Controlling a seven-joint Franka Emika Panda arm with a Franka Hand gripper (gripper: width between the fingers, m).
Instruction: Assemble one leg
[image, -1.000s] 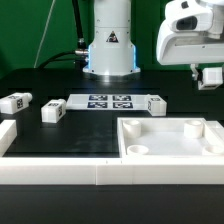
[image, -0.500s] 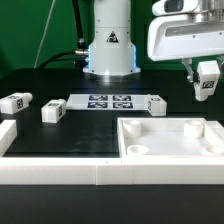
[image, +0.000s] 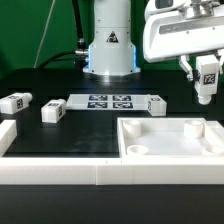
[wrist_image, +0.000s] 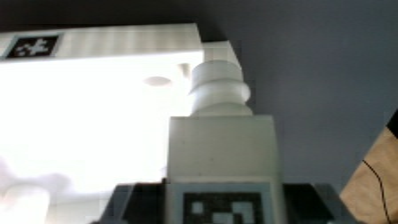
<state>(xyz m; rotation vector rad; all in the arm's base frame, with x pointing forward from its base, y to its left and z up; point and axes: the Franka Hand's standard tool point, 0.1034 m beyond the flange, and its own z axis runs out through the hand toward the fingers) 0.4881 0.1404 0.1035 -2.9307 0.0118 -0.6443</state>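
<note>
My gripper (image: 205, 70) hangs at the exterior view's upper right, shut on a leg (image: 207, 84), a small white block whose black-and-white tag faces the camera. It holds the leg in the air above the far right corner of the large white tray-like piece (image: 170, 150). In the wrist view the gripper (wrist_image: 222, 200) clamps the tagged end of the leg (wrist_image: 222, 140); its stepped round peg points away, over the edge of the tray-like piece (wrist_image: 107, 100). Three more legs lie on the black table (image: 14, 102), (image: 52, 112), (image: 155, 103).
The marker board (image: 108, 101) lies flat in front of the robot base (image: 110, 50). A low white fence (image: 50, 172) runs along the table's front edge, with a corner at the left.
My gripper has turned with the leg in it, and the leg's tag has turned into full view. The parts on the table have not moved.
</note>
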